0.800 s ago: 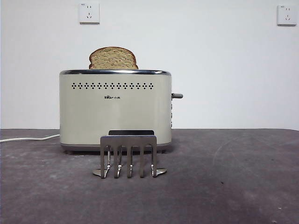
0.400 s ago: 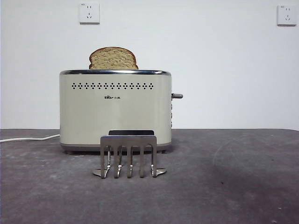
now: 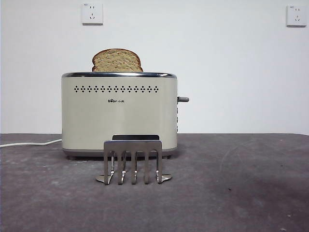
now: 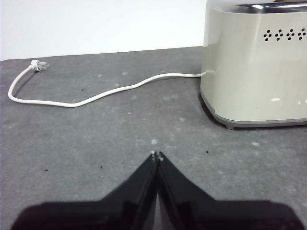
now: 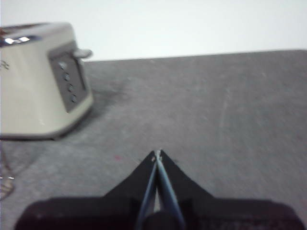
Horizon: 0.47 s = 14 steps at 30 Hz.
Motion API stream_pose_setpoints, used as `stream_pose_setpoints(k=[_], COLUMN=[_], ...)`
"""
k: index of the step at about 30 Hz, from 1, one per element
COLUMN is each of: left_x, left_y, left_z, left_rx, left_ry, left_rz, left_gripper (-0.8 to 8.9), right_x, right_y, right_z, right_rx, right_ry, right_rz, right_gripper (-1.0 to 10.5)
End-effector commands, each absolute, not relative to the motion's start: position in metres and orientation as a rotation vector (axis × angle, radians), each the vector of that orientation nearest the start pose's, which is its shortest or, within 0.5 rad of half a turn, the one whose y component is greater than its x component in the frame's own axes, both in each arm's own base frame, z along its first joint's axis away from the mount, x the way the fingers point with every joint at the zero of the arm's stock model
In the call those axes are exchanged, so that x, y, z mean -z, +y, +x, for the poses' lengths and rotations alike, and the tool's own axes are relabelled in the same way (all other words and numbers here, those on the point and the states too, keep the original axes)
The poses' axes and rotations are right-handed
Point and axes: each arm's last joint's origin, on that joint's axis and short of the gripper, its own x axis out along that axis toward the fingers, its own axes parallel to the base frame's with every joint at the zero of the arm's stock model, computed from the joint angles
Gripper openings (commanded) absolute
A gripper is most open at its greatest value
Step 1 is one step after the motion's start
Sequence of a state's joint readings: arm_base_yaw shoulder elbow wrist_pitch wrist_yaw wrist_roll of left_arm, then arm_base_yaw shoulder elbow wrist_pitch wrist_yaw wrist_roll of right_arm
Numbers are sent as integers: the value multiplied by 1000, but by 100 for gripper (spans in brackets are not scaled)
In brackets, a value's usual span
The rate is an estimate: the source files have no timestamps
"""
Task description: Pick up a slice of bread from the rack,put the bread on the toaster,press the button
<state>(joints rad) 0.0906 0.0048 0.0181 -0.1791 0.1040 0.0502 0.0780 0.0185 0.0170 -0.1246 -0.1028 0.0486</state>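
Observation:
The cream toaster stands mid-table. The slice of bread sticks up from its top slot, about midway along. The grey metal rack stands empty in front of the toaster. The dark lever button sticks out of the toaster's right end, high up; it also shows in the right wrist view. My left gripper is shut and empty, low over the table beside the toaster. My right gripper is shut and empty, off the toaster's button end. Neither arm shows in the front view.
A white power cord with its plug lies on the dark grey table, left of the toaster; it also shows in the front view. Two wall sockets sit on the white wall behind.

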Motion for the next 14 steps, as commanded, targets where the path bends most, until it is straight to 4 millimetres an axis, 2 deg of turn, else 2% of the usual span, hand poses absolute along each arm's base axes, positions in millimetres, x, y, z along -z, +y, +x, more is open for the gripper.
stream_pose_setpoints(k=[1,14], left_x=[-148,-148], left_y=[6,6], left_z=[96,96], left_rx=[16,17], left_ry=[177,176], left_rz=[23,23], left_gripper=[-1,0], right_x=[-149,-148], right_y=[10,10], right_z=[96,95], right_rx=[-165,-164], right_ry=[167,184], right_rz=[62,119], right_gripper=[1,1])
